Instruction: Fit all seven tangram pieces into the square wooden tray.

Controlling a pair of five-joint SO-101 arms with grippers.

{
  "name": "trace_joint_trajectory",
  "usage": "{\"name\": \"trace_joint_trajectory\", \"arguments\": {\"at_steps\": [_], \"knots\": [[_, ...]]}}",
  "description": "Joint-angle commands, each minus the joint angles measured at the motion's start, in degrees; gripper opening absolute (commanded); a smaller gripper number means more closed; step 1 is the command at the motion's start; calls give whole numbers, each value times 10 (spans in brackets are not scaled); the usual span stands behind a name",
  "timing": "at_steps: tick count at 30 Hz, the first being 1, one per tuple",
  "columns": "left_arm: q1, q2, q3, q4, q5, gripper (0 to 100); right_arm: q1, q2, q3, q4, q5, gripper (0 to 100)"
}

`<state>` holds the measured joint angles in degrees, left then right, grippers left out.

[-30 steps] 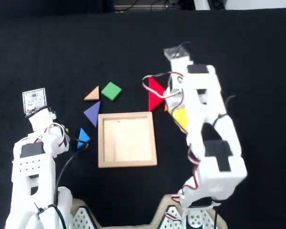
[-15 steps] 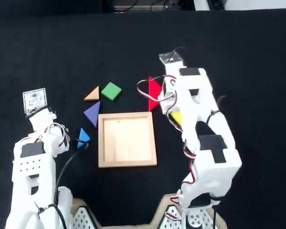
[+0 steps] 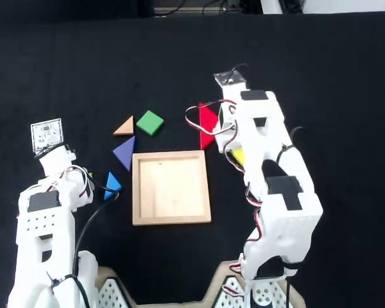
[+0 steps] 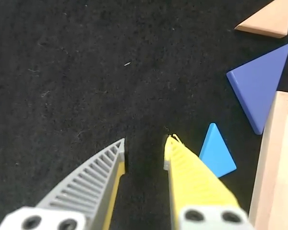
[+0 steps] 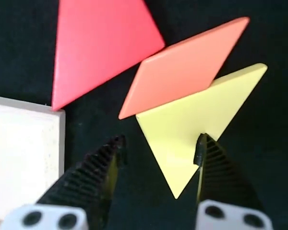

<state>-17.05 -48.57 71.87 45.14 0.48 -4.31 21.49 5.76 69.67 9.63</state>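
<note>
Yellow triangle (image 5: 197,120) below right gripper (image 5: 161,139), jaws wide, empty; we fear flat piece slipping, dragging touching orange parallelogram (image 5: 182,67).

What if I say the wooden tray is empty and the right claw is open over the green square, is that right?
Not quite. The wooden tray is empty and the right claw is open, but it is over the yellow triangle, not the green square. The right wrist view shows this.
</note>
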Motion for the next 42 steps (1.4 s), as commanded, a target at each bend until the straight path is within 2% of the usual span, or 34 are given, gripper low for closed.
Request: {"name": "trace_joint_trajectory", "arguments": {"at_steps": [1,13,21,24,30,36,42], "knots": [[6,0,-2,-9,-5,145,16,0,-21,-12,0,234],[6,0,-2,-10,-5,145,25,-7,-24,5,25,234],[6,0,-2,-10,-2,145,22,-106,15,11,23,238],[6,0,-2,-10,-2,145,22,-114,36,-11,1,247],[6,0,-2,-10,-2,145,-21,-83,36,-13,-57,365],[6,0,-2,-9,-2,145,-42,-74,38,-18,-94,342],[6,0,-2,-10,-2,145,-43,-74,39,-18,-97,340]]}}
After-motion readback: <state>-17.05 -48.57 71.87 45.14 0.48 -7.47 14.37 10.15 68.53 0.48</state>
